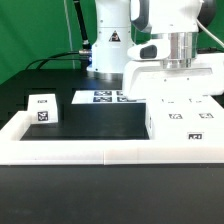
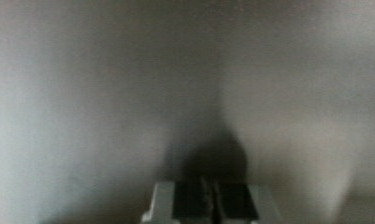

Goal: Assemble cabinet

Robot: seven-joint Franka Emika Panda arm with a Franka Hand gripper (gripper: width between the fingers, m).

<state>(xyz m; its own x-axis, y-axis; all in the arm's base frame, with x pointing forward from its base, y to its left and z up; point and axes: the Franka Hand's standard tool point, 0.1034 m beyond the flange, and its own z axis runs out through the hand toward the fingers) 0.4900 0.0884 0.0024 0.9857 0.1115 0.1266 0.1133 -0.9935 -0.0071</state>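
Note:
The cabinet [image 1: 178, 105] is a large white box at the exterior view's right, with small tags on its front face. My gripper [image 1: 180, 60] hangs straight down behind the cabinet; its fingertips are hidden there. In the wrist view the gripper [image 2: 202, 203] has its dark pads pressed together with nothing visible between them, close over a blurred pale surface [image 2: 113, 90] that fills the frame. A small white tagged piece [image 1: 42, 108] lies apart on the black table at the exterior view's left.
The marker board [image 1: 108, 97] lies flat at the back of the black table, in front of the arm's base [image 1: 108, 50]. A low white rail frame [image 1: 90, 150] borders the table along the front and sides.

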